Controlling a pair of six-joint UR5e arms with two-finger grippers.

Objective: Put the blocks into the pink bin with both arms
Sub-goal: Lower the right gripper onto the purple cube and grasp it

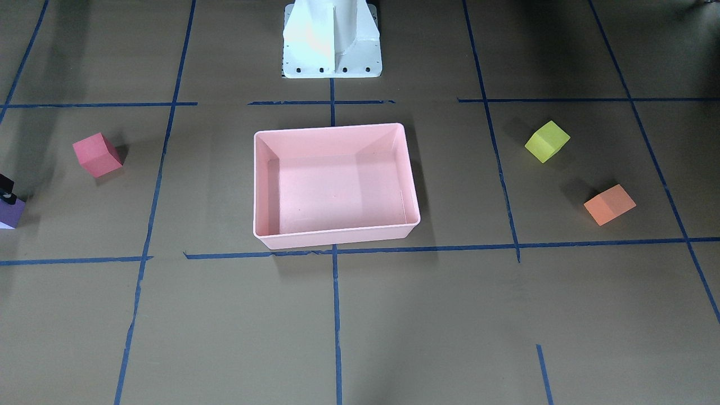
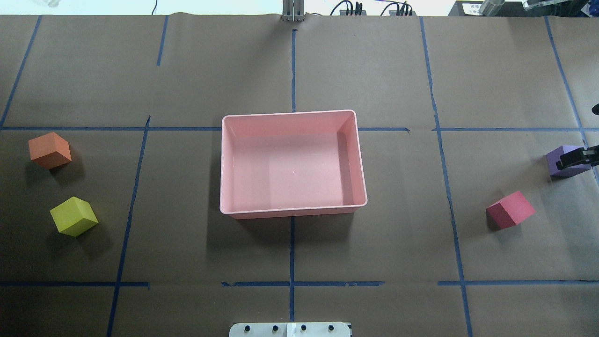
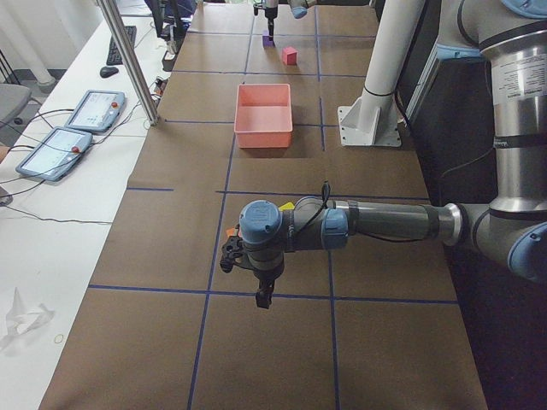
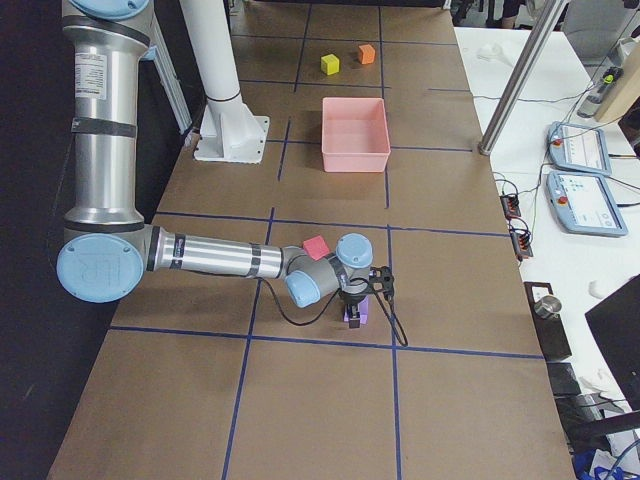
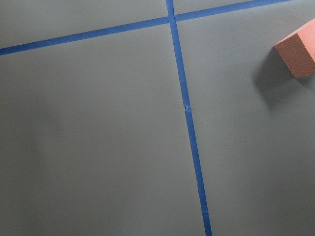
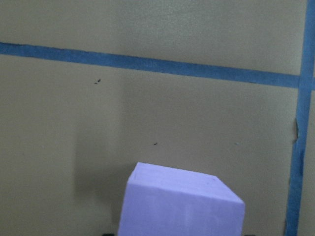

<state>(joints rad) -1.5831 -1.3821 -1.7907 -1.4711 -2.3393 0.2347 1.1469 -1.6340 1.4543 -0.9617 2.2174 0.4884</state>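
The pink bin [image 2: 292, 213] sits mid-table with nothing in it. The orange block [image 2: 49, 150] and the yellow-green block [image 2: 73, 216] lie on the robot's left side. The red-pink block [image 2: 510, 209] lies on its right side. My right gripper [image 2: 578, 160] is starting to close around the purple block [image 2: 564, 152] at the table's far right edge, at or just above the surface; the block fills the bottom of the right wrist view [image 6: 179, 206]. My left gripper [image 3: 263, 295] shows only in the exterior left view, beyond the orange block [image 5: 298, 51]; I cannot tell if it is open.
The white pedestal [image 1: 332, 39] stands behind the bin on the robot's side. Blue tape lines [image 2: 292, 243] grid the brown table. Tablets [image 3: 90, 111] and a metal post [image 3: 128, 60] stand on the side bench past the table's far edge.
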